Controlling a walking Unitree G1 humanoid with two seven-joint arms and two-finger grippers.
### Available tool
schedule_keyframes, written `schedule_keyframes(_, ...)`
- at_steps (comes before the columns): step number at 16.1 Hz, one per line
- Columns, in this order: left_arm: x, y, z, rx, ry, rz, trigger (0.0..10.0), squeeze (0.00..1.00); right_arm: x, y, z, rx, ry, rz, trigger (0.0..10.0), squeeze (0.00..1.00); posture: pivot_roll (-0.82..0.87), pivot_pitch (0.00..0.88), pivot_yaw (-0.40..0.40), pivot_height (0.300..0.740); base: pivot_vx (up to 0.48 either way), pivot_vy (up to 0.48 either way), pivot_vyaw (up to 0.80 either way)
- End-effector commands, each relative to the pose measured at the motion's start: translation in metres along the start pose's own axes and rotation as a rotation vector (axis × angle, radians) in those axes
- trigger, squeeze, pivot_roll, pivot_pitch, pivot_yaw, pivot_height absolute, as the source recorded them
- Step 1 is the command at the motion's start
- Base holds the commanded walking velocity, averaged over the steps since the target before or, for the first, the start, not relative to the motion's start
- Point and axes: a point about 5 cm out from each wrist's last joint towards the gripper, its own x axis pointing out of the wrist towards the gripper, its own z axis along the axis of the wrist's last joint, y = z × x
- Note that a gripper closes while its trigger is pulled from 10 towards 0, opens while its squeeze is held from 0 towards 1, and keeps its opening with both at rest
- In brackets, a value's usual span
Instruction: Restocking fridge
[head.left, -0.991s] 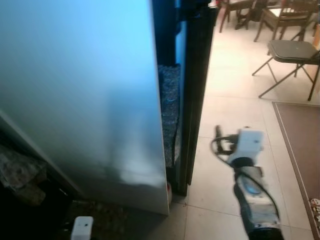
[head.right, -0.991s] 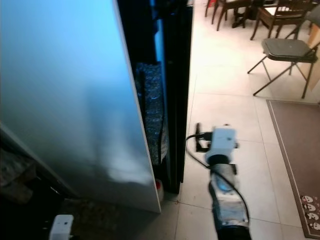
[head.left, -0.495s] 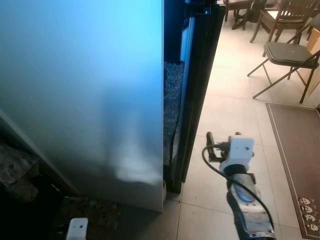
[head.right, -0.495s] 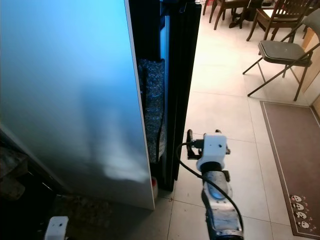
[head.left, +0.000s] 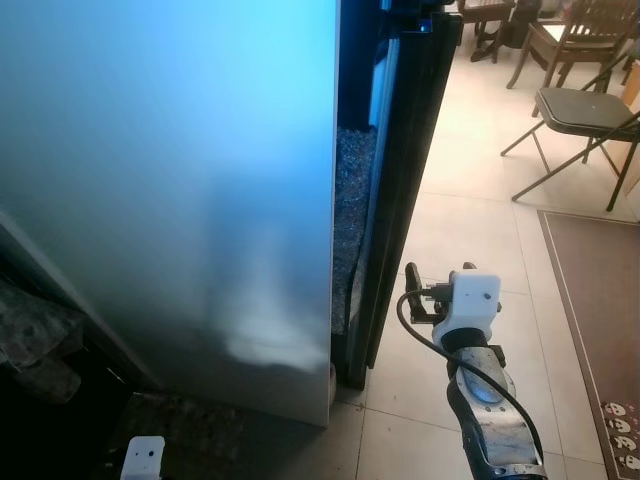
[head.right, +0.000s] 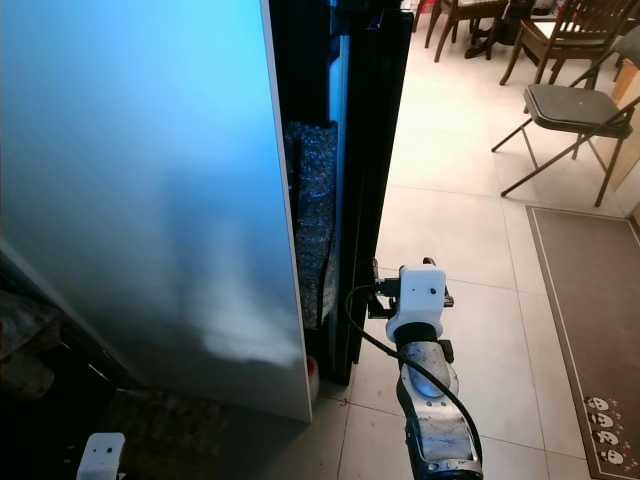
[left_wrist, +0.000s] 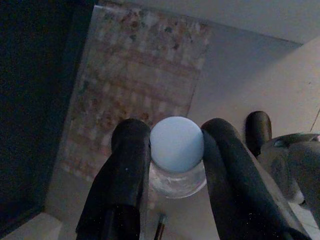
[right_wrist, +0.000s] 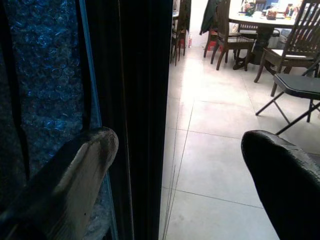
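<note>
Edging nearer the tall silver fridge (head.right: 150, 200), the right gripper (right_wrist: 180, 165) reaches toward its dark side edge, fingers spread, while the left gripper (left_wrist: 172, 150) clamps a white-capped clear bottle (left_wrist: 176, 150) low at left.

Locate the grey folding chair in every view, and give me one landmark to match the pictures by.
Left eye view: the folding chair stands upper right, on the tiles.
Right eye view: upper right again.
Right wrist view: at the right edge, beyond the open right pincer.
Left wrist view: aimed at the floor, left pincer gripping a capped bottle.
Shared landmark: the black door edge, left of the chair.
</note>
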Motion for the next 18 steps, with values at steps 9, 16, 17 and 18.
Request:
schedule_keyframes(9,0.0006,-0.0018,0.0024,0.025,-0.003,-0.017,10.0,0.0,-0.0028,0.0081,0.0016,-0.006,-0.011,0.026,10.0,0.0,-0.02,0.014,0.066,0.74,0.177,0.0,0.0)
schedule_keyframes(16,0.0016,-0.0036,0.0063,0.038,-0.011,-0.02,10.0,0.0,-0.0028,0.0051,0.0026,-0.011,-0.013,0.017,10.0,0.0,-0.03,0.032,0.064,0.74,0.319,0.0,0.0)
schedule_keyframes(17,0.0018,-0.0039,0.0075,0.037,-0.014,-0.021,10.0,0.0,-0.0035,0.0055,0.0021,-0.011,-0.011,0.018,10.0,0.0,-0.03,0.033,0.064,0.74,0.315,0.0,0.0)
schedule_keyframes(18,0.002,-0.004,0.0083,0.038,-0.016,-0.019,10.0,0.0,-0.0038,0.0061,0.0016,-0.01,-0.009,0.019,10.0,0.0,-0.03,0.034,0.063,0.74,0.311,0.0,0.0)
